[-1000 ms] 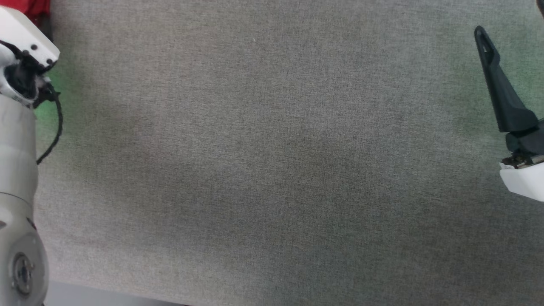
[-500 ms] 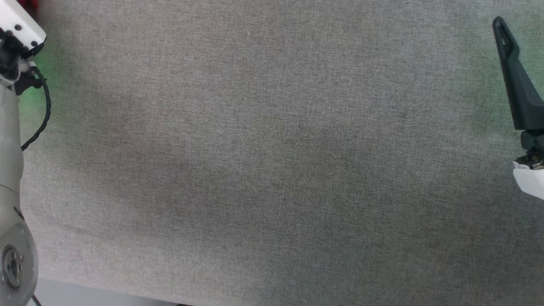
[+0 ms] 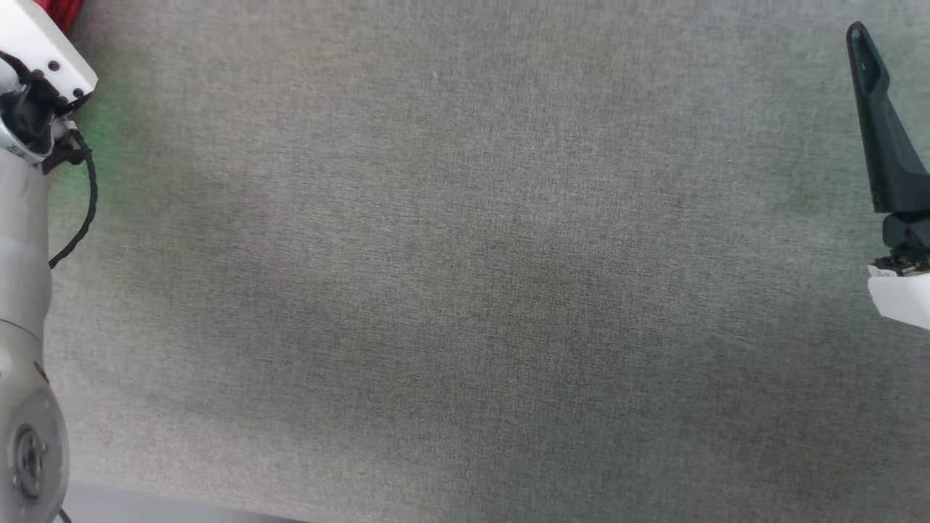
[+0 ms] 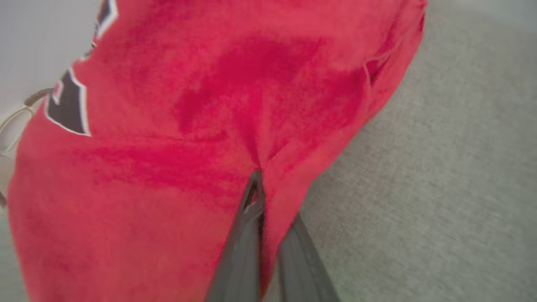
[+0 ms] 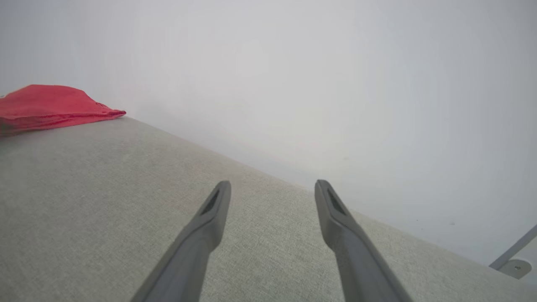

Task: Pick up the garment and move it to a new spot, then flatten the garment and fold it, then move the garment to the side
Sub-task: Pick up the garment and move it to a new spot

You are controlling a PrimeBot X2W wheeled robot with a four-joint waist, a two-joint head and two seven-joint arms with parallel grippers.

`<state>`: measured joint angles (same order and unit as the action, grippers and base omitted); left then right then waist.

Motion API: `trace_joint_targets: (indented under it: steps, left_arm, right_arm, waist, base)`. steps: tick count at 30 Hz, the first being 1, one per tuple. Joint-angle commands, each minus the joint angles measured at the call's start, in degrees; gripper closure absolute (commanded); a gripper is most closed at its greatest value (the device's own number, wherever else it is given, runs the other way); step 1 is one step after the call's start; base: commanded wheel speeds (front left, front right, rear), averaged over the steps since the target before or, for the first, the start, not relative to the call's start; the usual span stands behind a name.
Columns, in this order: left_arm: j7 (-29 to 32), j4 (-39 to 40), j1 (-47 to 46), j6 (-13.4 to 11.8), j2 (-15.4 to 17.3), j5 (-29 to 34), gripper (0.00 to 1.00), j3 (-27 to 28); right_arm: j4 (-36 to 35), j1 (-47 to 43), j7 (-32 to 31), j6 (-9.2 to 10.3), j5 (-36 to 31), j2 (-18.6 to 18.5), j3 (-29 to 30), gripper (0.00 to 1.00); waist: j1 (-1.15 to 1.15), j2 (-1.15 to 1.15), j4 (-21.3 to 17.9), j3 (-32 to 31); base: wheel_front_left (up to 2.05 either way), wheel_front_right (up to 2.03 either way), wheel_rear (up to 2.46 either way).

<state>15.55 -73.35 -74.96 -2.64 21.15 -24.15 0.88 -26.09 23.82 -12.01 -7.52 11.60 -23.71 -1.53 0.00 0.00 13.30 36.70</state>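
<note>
The garment (image 4: 209,105) is red cloth with black, white-outlined lettering (image 4: 69,107), lying bunched on the grey table. In the left wrist view my left gripper (image 4: 256,184) is shut, its two dark fingers pinching a fold of the red fabric near the garment's edge. A sliver of the garment (image 3: 62,11) shows at the head view's top left corner, beyond my left wrist (image 3: 36,80). In the right wrist view my right gripper (image 5: 272,188) is open and empty above bare table, with the garment (image 5: 50,105) far off to its left.
The grey fabric-covered table (image 3: 465,290) spreads across the head view, its near edge along the bottom left. One dark finger of my right gripper (image 3: 875,123) stands at the right edge. A pale wall rises behind the table's far edge (image 5: 272,176).
My left gripper has gone from open to shut, closing on the garment. The head view has shifted a little; my right finger now sits farther right and higher in it.
</note>
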Motion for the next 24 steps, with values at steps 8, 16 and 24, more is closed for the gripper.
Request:
trace_joint_targets:
  steps: [8, 16, 24]
  left_arm:
    - [-3.92, 1.44, -2.08, 1.65, 2.12, 1.74, 1.0, -1.99]
    - [-7.15, 3.83, -4.88, 3.76, 3.98, 3.77, 1.0, -4.86]
    - [-9.61, 7.32, -7.97, 6.34, 5.19, 5.93, 1.0, -8.07]
  right_arm:
    - [3.55, -2.19, 3.32, 0.06, -0.22, 3.22, 0.33, 0.0]
    - [6.67, -4.06, 6.49, 0.06, -0.34, 6.08, 0.91, 0.0]
    - [9.52, -5.89, 9.54, 0.05, -0.67, 8.79, 1.74, 0.0]
  waist:
    - [0.0, 0.0, 0.27, -6.37]
    - [0.0, 0.0, 0.46, -11.87]
    - [0.0, 0.0, 0.69, -16.9]
  base:
    - [0.0, 0.0, 0.0]
    - [0.0, 0.0, 0.0]
    - [0.0, 0.0, 0.0]
